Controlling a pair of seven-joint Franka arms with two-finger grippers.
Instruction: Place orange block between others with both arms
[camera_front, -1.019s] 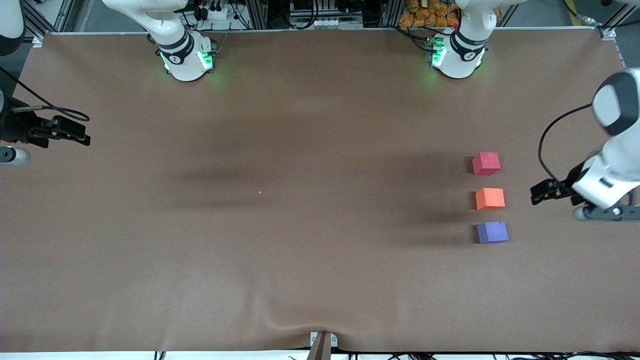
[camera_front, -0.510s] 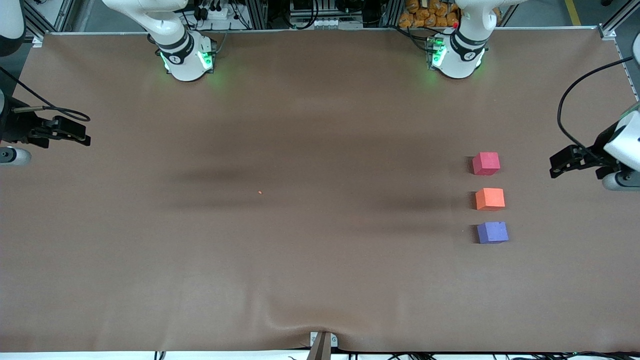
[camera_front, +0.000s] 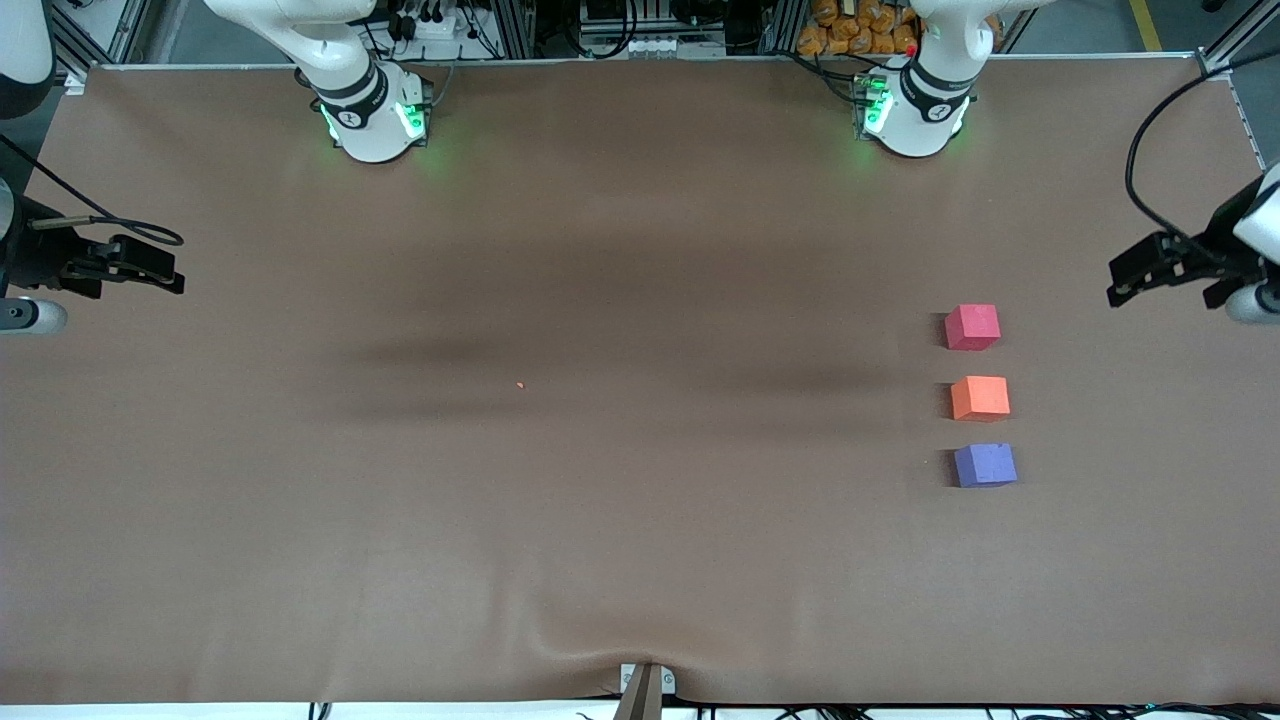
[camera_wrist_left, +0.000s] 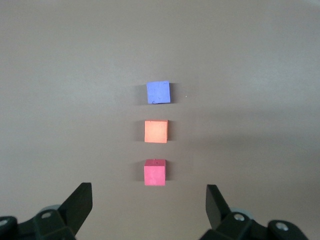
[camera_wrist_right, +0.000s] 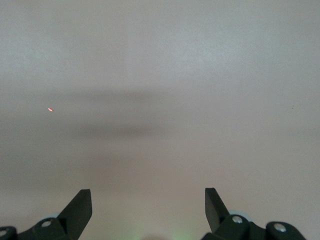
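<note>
The orange block (camera_front: 980, 397) is sitting on the brown table (camera_front: 600, 500) between the pinkish-red cube (camera_front: 972, 327) and the purple-blue cube (camera_front: 985, 465), all three apart in one row toward the left arm's end. The left gripper (camera_front: 1125, 280) is hanging over that end, fingers spread, gripping nothing. The right gripper (camera_front: 165, 272) is waiting over its own end, likewise spread and empty. A tiny orange speck (camera_front: 520, 385), perhaps a crumb, is lying mid-table.

A robotics lab: aluminium framing (camera_front: 520, 25) and cables (camera_front: 440, 20) edge the table (camera_front: 600, 500).
</note>
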